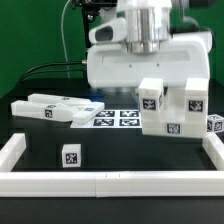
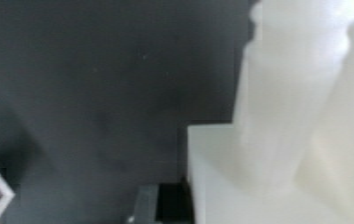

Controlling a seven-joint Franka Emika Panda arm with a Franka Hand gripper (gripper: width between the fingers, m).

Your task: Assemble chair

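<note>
The partly built white chair (image 1: 172,106), blocky and tagged, is held in the air at the exterior view's right, under the arm. My gripper (image 1: 150,80) is closed on it, its fingers hidden among the blocks. In the wrist view the chair's flat plate (image 2: 272,175) and two upright bars (image 2: 289,70) fill the right half of the frame. One dark fingertip (image 2: 170,205) sits right beside the plate's edge, and the other finger is hidden. Flat loose chair parts (image 1: 52,108) lie at the exterior view's left. A small tagged block (image 1: 70,157) lies near the front.
The marker board (image 1: 112,117) lies in the middle behind the chair. A white border rail (image 1: 110,184) runs along the front and up both sides. Another small tagged piece (image 1: 215,123) sits at the far right by the rail.
</note>
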